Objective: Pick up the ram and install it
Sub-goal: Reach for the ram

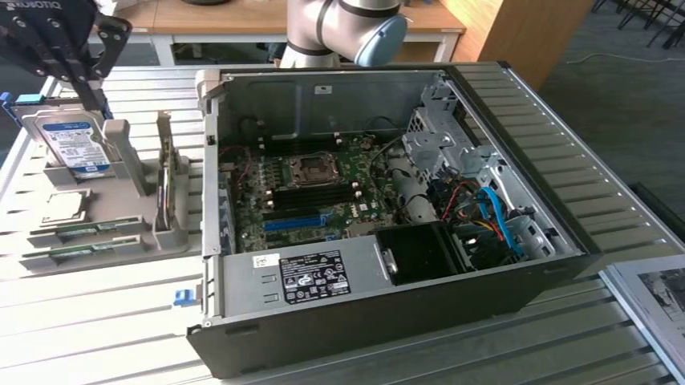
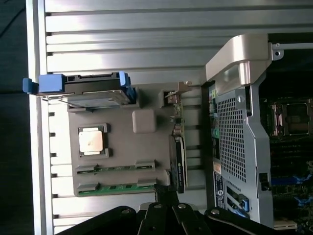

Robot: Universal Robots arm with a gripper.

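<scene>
Two ram sticks, thin green boards, stand on their long edges side by side in the grooves of a grey parts holder (image 1: 128, 233): one ram stick (image 1: 80, 231) (image 2: 115, 168) and a second ram stick (image 1: 75, 253) (image 2: 117, 187) beside it. My gripper (image 1: 99, 103) (image 2: 163, 195) hangs well above the holder at the exterior view's far left, over the hard drive. Its fingers are shut and I see nothing between them. The open computer case (image 1: 514, 144) lies to the exterior view's right, with the motherboard (image 1: 354, 210) and its dark memory slots (image 1: 310, 196) exposed.
On the holder also stand a hard drive (image 1: 73, 144) (image 2: 93, 93), a processor chip (image 1: 64, 207) (image 2: 92, 141) and an upright expansion card (image 1: 164, 180) (image 2: 177, 161). Inside the case are a blue slot (image 1: 291, 222), cables (image 1: 492, 212) and a drive cage (image 1: 444, 136). The slatted metal table (image 1: 96, 321) surrounds everything.
</scene>
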